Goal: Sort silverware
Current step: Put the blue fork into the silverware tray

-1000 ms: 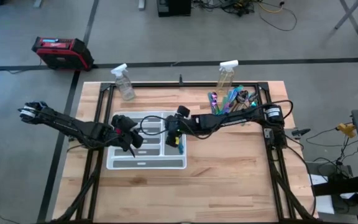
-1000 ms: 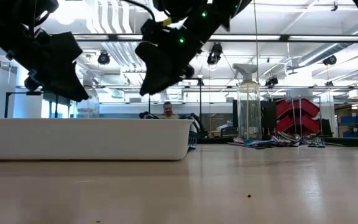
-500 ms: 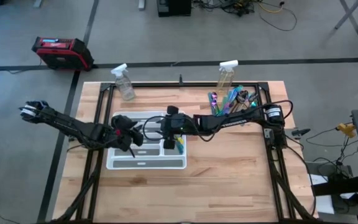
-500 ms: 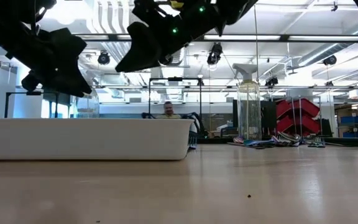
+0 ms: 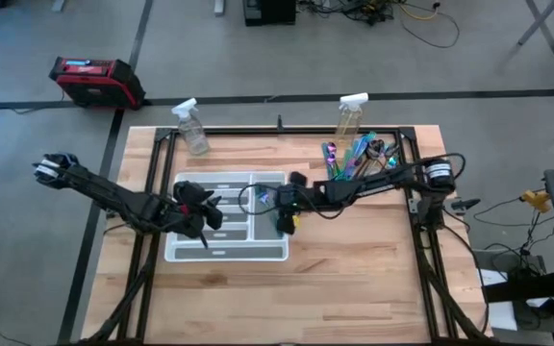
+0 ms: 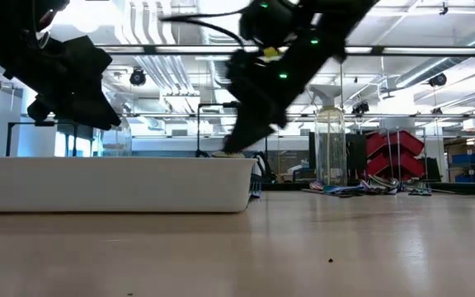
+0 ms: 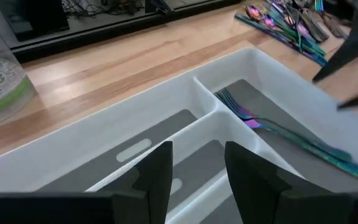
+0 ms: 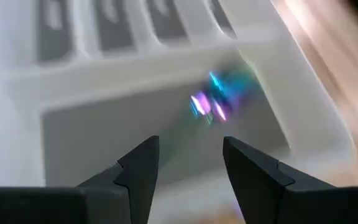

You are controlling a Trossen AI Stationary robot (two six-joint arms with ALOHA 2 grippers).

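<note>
A: Note for the step in hand. The right gripper (image 5: 283, 207) hangs at the right edge of the white plastic divided cutlery tray (image 5: 221, 252), fingers spread apart, nothing between them. Two iridescent teal-and-purple forks lie flat in the tray's long end compartment. My reading: a drop is done, and the job now is the next pick.

B: Where is the rest of the silverware?

A: The loose pile of shiny teal, blue and magenta utensils (image 5: 356, 154) sits at the table's far right, just beside the clear spray bottle with the white trigger (image 5: 347, 117), well apart from the tray.

B: How to do it well?

A: Judgement only: lift clear of the tray wall before swinging back, so the fingers do not knock the rim. Over the pile, single out one piece at the edge and close across its handle, not across two stacked pieces.

B: Left arm?

A: The left gripper (image 5: 206, 213) hovers low over the tray's left compartments, fingers parted and empty, forearm reaching in from the table's left edge. The right arm stretches nearly straight from its base at the right, wrist tipped downward.
</note>
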